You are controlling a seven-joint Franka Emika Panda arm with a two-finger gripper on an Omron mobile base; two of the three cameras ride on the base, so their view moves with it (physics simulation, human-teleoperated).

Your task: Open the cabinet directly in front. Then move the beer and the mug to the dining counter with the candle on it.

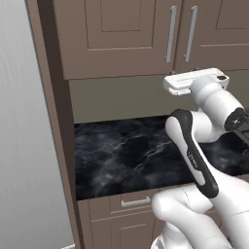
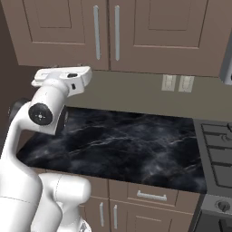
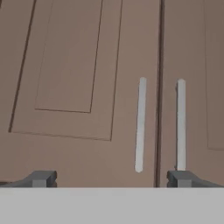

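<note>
The brown wall cabinet (image 1: 116,34) (image 2: 59,27) hangs straight ahead with both doors closed. Two long silver bar handles (image 1: 171,34) (image 2: 96,32) run side by side along the seam where the doors meet. In the hand view the left door's handle (image 3: 140,124) and the right door's handle (image 3: 180,124) stand upright just above the fingertips. My gripper (image 1: 197,70) (image 2: 68,67) (image 3: 111,178) is raised to the cabinet's lower edge, facing the doors, open and holding nothing. The beer, the mug, the candle and the dining counter are out of view.
Below the cabinet lies a black marble worktop (image 1: 126,151) (image 2: 127,145) over brown drawers (image 1: 136,202). A stove (image 2: 217,154) adjoins it on the right, with wall outlets (image 2: 176,83) above. A tall grey panel (image 1: 24,146) stands at the left.
</note>
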